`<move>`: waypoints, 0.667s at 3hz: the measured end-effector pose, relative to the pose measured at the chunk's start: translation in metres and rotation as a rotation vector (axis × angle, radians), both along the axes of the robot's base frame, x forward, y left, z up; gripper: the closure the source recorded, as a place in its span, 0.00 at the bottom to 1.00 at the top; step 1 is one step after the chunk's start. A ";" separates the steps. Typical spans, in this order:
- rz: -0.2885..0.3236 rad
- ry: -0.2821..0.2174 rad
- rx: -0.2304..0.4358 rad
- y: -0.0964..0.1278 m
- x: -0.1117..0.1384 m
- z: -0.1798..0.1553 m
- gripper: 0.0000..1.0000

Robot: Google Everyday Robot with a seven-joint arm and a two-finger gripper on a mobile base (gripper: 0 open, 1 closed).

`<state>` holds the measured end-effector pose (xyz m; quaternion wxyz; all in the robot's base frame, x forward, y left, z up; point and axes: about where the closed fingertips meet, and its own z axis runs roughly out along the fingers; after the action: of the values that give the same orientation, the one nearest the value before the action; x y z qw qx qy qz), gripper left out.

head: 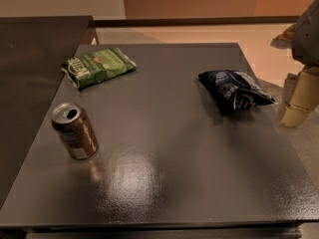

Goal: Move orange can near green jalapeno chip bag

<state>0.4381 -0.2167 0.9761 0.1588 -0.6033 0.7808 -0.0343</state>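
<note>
The orange can [75, 131] stands upright near the left edge of the dark grey table [164, 163], its silver top showing an opened tab hole. The green jalapeno chip bag [98, 66] lies flat at the table's far left, a short way behind the can and apart from it. My gripper [298, 101] is at the right edge of the camera view, beyond the table's right side, far from the can and the green bag, and holds nothing that I can see.
A dark blue-black chip bag [234, 89] lies crumpled at the table's right side, close to my gripper. A second dark surface [30, 59] adjoins the table on the left. Light floor and an orange wall lie behind.
</note>
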 end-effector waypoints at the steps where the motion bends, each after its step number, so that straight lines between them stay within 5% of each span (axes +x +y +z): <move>1: 0.000 0.000 0.000 0.000 0.000 0.000 0.00; 2: 0.016 -0.011 0.060 0.016 0.009 -0.004 0.00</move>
<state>0.4470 -0.2007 0.9721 0.1811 -0.6042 0.7759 -0.0129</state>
